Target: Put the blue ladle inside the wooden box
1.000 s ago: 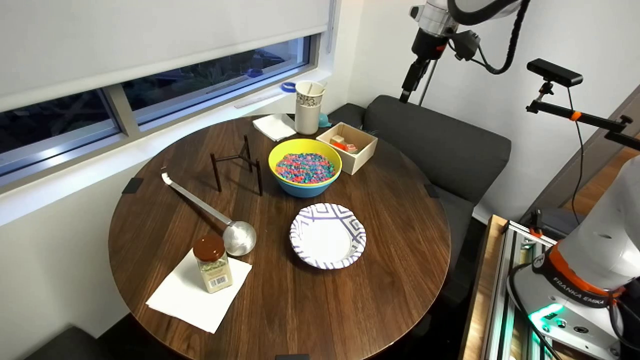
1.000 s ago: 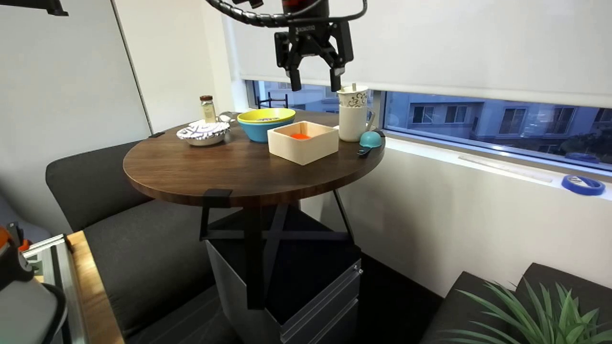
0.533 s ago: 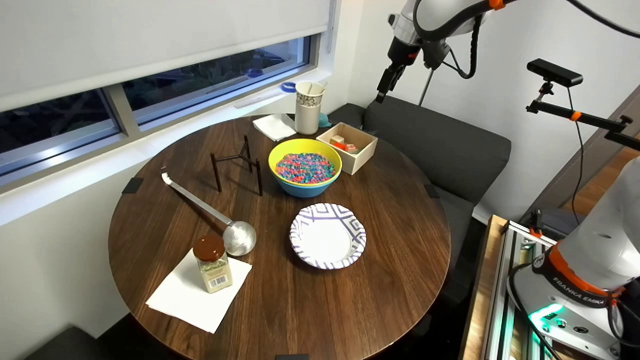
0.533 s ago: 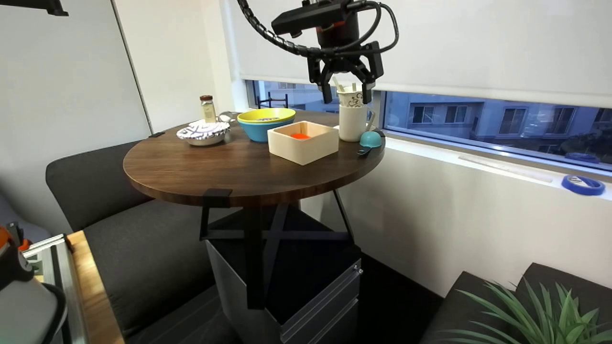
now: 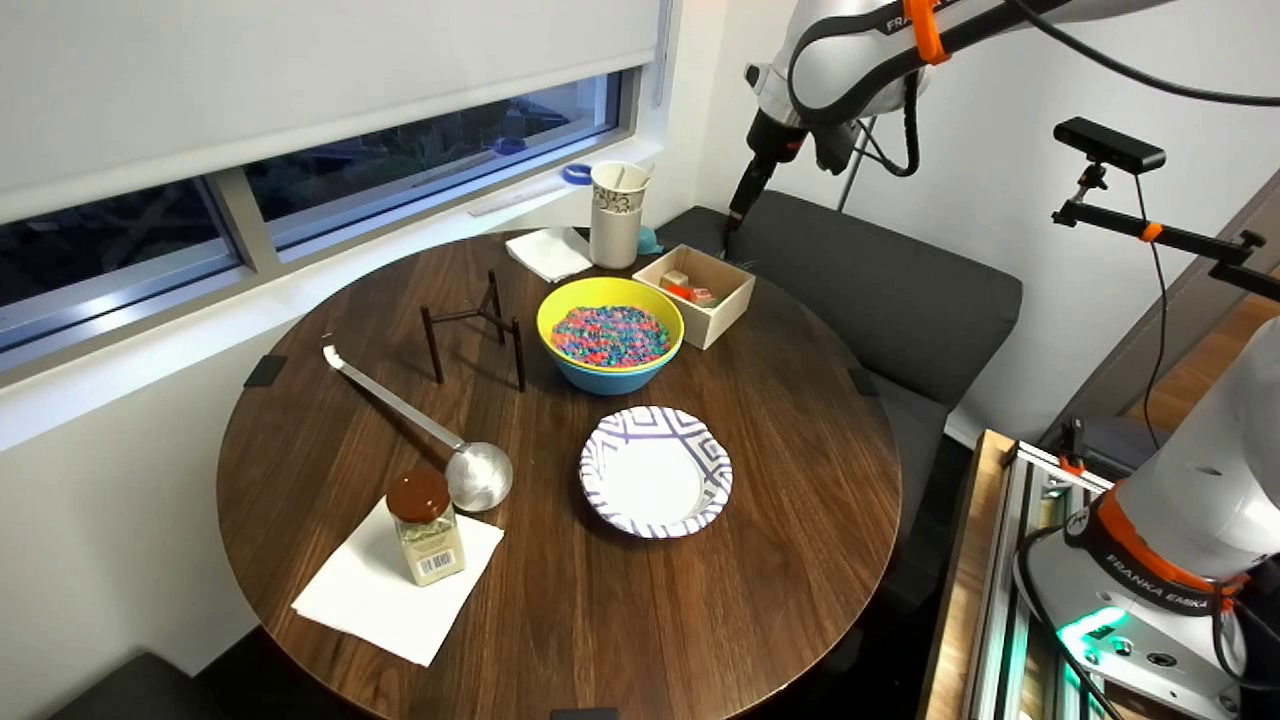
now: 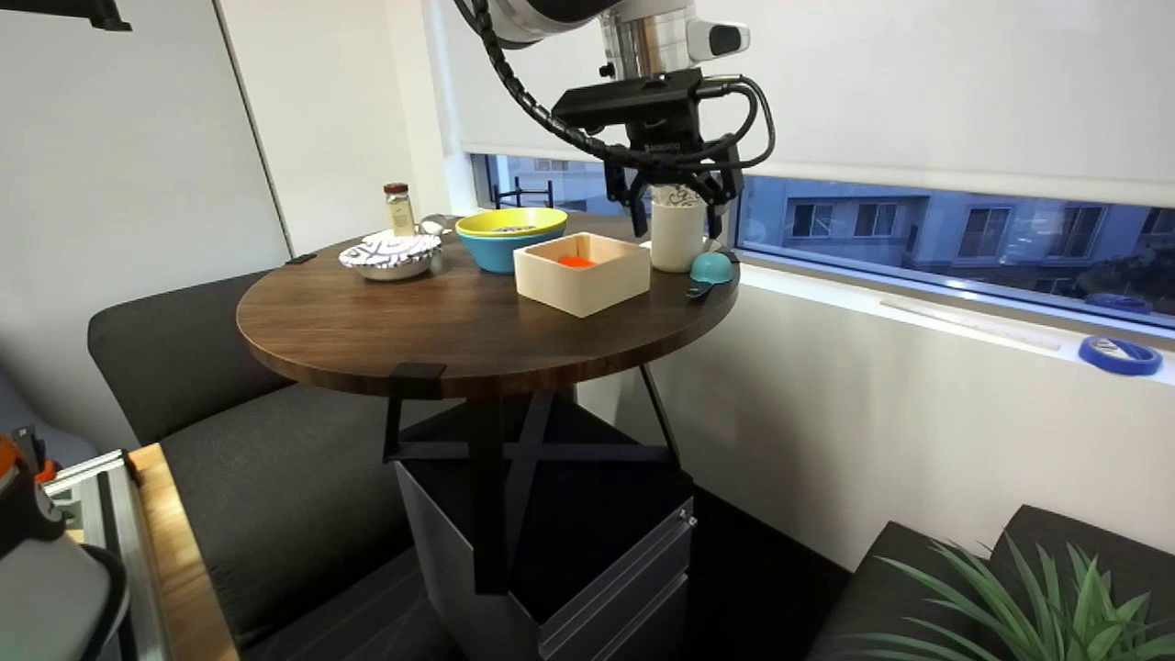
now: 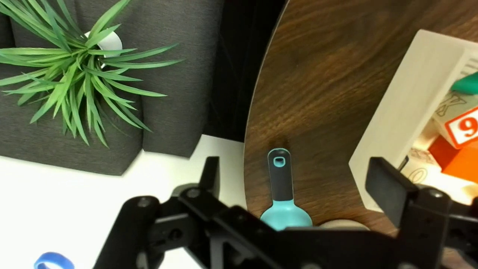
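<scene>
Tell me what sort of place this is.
Probably a seating corner in an office or lab, though a home isn't ruled out: a round wood-topped table stands beside dark gray upholstered seating, with a Franka arm mounted nearby.

The white arm has a white base circled by an orange ring and a black band lettered FRANKA EMIKA. The tool is black, with round screw heads; a black ribbed cable curves above it.
</scene>
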You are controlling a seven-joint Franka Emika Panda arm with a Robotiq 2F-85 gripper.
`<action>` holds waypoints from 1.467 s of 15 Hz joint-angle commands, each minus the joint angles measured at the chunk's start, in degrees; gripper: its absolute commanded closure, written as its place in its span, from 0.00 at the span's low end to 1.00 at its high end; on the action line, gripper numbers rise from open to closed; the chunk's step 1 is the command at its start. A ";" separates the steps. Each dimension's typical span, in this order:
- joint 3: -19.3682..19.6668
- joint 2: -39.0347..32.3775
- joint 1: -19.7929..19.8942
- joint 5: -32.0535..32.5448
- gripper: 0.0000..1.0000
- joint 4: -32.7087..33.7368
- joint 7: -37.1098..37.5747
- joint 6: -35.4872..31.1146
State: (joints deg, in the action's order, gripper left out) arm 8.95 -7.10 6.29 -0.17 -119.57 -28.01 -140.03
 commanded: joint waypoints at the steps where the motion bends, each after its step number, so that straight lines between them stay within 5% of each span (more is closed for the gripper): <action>1: -1.33 -0.33 1.53 0.19 0.00 0.18 -0.62 0.25; 8: -1.51 -0.70 1.99 0.09 0.00 0.73 -1.67 0.53; 13: -4.18 -4.73 3.75 -10.72 0.00 2.83 -10.80 -0.91; 22: -7.07 -10.77 8.03 -17.53 0.00 8.18 -21.19 -0.74</action>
State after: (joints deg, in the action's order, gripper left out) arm 3.64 -15.12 12.44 -14.64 -113.82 -45.41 -140.59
